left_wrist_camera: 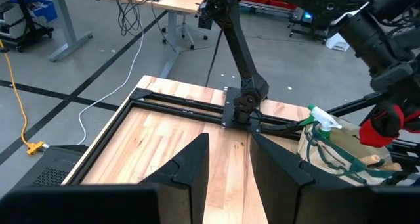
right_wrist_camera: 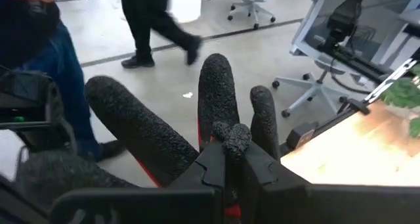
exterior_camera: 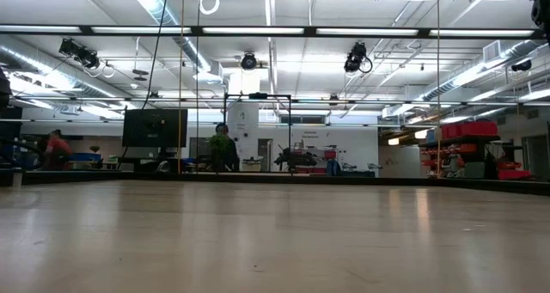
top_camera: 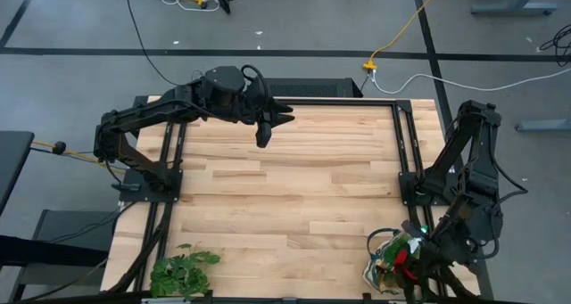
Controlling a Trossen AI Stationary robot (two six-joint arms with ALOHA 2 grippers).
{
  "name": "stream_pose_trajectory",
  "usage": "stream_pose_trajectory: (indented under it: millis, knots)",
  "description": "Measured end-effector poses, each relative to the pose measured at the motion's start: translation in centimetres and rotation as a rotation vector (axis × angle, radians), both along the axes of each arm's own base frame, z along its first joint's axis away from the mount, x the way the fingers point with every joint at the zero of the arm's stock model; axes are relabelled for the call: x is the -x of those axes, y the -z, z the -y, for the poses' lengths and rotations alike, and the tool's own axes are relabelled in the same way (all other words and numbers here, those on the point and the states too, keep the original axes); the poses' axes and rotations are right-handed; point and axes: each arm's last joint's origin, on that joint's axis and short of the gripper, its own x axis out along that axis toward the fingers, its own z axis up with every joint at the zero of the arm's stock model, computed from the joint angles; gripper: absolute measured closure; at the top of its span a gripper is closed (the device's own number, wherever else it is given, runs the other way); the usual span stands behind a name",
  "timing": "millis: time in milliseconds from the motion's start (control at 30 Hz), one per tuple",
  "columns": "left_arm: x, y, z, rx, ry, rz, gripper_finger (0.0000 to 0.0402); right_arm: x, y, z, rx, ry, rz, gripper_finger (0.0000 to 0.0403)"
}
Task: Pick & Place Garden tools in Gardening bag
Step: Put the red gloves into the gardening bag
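Right wrist view fills with the glove [right_wrist_camera: 197, 119]: our right gripper [right_wrist_camera: 231, 159] is clenched on it, jaws pinched together on the fabric while the textured dark fingers stand up past the tips and a sliver of red shows beneath. In the high view that gripper [top_camera: 419, 259] sits at the lower right of the frame, right over the bag [top_camera: 390, 261], with the red of the glove just at the bag's mouth.

Our left gripper [top_camera: 264, 130] waits at upper centre of the high view, jaws parted and holding nothing, over bare table [top_camera: 285, 188]. Its wrist view looks across to the bag [left_wrist_camera: 328, 155] at the right of the frame, with the spray bottle [left_wrist_camera: 323, 118] poking out of it and two wooden handles [left_wrist_camera: 375, 159] showing at the rim.

We judge the step to be dropping the glove in. To do it well, we should centre it over the opening, lower until the limp fingers are inside the rim, then let go, so nothing drapes over the trim or snags the bottle.

Count: one bag, one glove, one spray bottle, two wooden handles seen; other tools we cannot make out. One plant bunch [top_camera: 183, 273] lies at lower left, well apart.
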Motion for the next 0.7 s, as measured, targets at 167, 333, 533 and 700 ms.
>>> stream_pose_trajectory:
  millis: [167, 333, 533, 700]
  knots:
    - [0.0, 0.0, 0.0, 0.000, 0.000, 0.000, 0.0284, 0.2, 0.7, 0.5, -0.029, 0.007, -0.028, 0.0387]
    - [0.0, 0.0, 0.0, 0.000, 0.000, 0.000, 0.0284, 0.3, 1.4, 0.3, -0.061, -0.005, -0.058, 0.0387]
    - [0.0, 0.0, 0.0, 0.000, 0.000, 0.000, 0.0284, 0.2, 1.5, 0.3, -0.061, -0.007, -0.054, 0.0387]
    - [0.0, 0.0, 0.0, 0.000, 0.001, 0.000, 0.0284, 0.2, 1.5, 0.3, -0.059, -0.009, -0.052, 0.0381]
